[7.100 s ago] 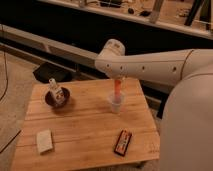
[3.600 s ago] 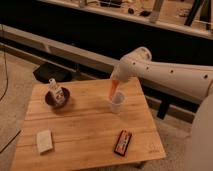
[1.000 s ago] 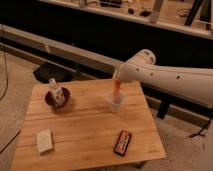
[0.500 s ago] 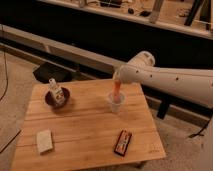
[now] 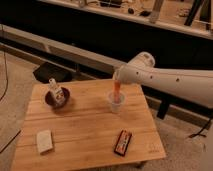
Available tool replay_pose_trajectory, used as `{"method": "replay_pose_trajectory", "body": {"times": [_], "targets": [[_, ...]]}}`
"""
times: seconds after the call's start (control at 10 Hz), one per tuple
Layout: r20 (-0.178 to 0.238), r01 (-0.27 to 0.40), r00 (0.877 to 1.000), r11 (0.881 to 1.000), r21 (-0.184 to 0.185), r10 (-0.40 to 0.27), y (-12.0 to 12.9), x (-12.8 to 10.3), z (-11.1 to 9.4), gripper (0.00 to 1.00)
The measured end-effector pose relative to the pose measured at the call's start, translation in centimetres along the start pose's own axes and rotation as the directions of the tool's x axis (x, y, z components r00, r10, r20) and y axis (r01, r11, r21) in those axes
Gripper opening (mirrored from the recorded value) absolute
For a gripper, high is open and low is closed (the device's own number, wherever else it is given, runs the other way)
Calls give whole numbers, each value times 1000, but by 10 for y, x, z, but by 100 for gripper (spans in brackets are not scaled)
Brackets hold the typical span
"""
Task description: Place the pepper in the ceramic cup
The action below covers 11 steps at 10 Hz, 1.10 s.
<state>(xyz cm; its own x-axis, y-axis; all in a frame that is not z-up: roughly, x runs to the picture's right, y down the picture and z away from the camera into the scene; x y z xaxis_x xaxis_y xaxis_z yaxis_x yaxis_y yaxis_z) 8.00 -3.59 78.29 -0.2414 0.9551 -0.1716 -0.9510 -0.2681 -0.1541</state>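
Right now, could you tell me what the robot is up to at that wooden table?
The robot's single arm reaches in from the right, and its gripper is directly above the white ceramic cup. The orange-red pepper hangs upright from it, with its lower end inside the cup. On the wooden table also sit a dark bowl holding a small bottle, a pale sponge and a snack bar.

table [image 5: 85,130] | on it: ceramic cup [image 5: 116,102], brown bowl [image 5: 56,98], white packet [image 5: 44,141], snack bar [image 5: 122,142] | gripper [image 5: 117,83] above cup
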Motion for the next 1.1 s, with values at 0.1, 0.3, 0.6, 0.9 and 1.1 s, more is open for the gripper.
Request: {"method": "replay_pose_trajectory", "body": {"times": [0.1,0.3,0.6,0.9,1.1], "targets": [[-3,0,1000,1000,1,0,0,1,0,80],[-8,0,1000,1000,3,0,0,3,0,80],[-7,-4,1000,1000,7,4,0,3,-2,80],[-6,-16,1000,1000,12,16,-2,2,-3,80],[-6,-17,1000,1000,13,17,-3,2,-2,80]]}}
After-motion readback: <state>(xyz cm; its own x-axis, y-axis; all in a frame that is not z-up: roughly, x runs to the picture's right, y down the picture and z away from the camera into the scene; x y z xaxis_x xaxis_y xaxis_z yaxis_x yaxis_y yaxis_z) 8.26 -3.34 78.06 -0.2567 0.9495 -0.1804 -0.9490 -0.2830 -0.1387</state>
